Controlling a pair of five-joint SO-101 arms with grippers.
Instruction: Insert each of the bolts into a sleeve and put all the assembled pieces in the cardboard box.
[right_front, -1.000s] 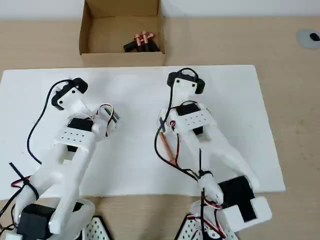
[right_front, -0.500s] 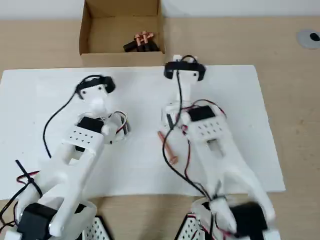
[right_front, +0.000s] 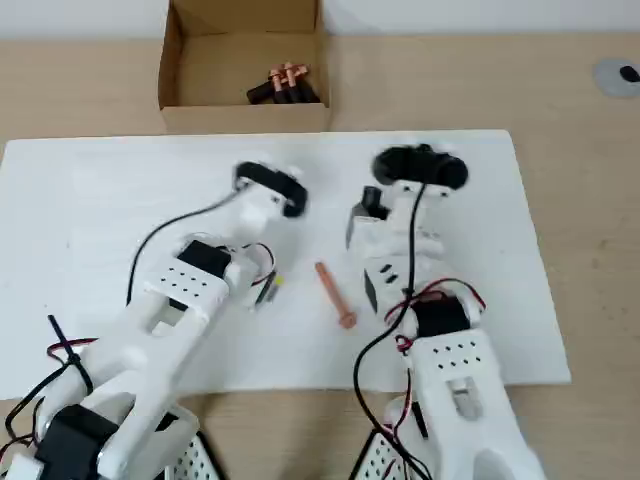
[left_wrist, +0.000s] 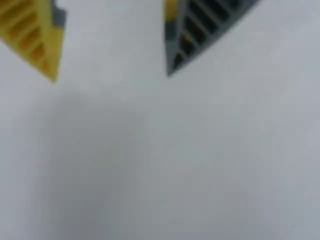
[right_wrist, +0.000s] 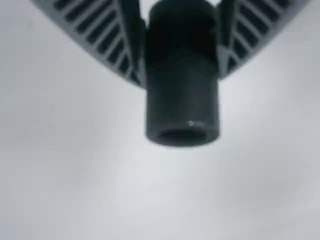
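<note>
- Currently we list the right gripper (right_wrist: 181, 79): fingers clenched on a black sleeve (right_wrist: 182, 117), its open end poking past the fingertips, above the white mat (right_wrist: 75, 190)
- We list the left gripper (left_wrist: 111, 75): jaws released, parted over the mat
- Copper bolt (right_front: 333, 293): flat on the mat between both arms, apart from either gripper
- Beyond the mat, cardboard box (right_front: 210, 65): assembled pieces (right_front: 285, 85) inside
- Since a second ago: left arm swung toward the centre, right arm shifted off the bolt, which kept its place

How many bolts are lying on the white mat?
1: a copper bolt lies loose on the white mat, between the two arms. The arms could be hiding others.
</note>
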